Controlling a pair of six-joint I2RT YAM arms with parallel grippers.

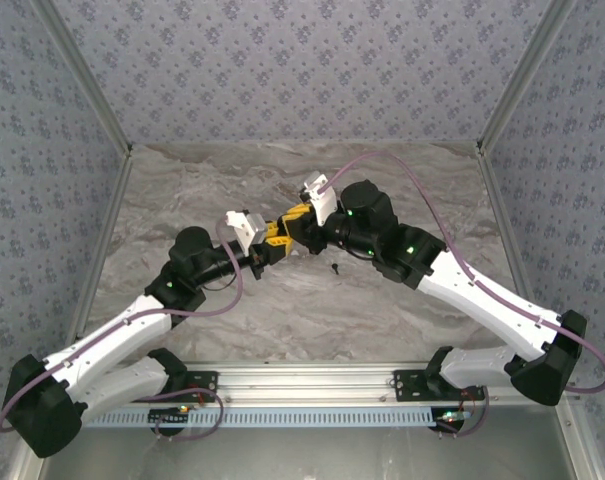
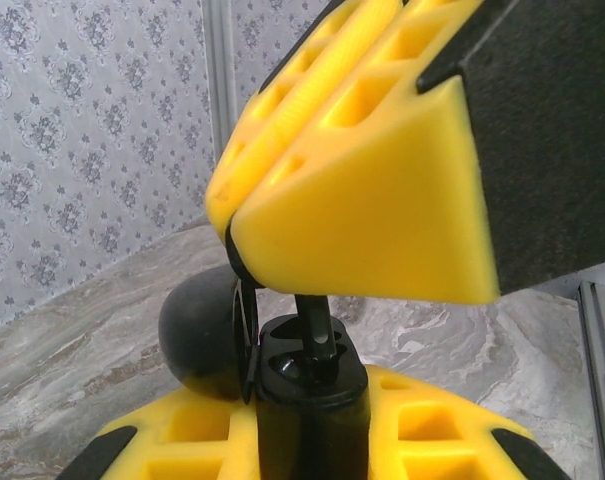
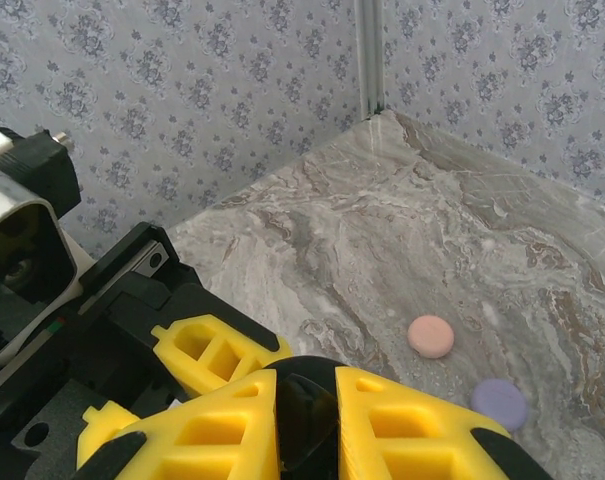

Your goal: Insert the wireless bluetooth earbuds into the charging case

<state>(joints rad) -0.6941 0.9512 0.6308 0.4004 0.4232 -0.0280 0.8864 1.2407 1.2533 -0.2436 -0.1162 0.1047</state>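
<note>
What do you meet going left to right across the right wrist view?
Left arm's white wrist housing → left gripper's yellow finger → pink disc → lavender disc.

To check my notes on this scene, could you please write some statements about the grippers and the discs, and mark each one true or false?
1. The left gripper holds a black case. True.
2. The right gripper is wide open. False: it is shut on a black earbud.
3. The pink disc lies in the case. False: it lies on the table.
4. A lavender disc lies near the pink disc. True.
</note>
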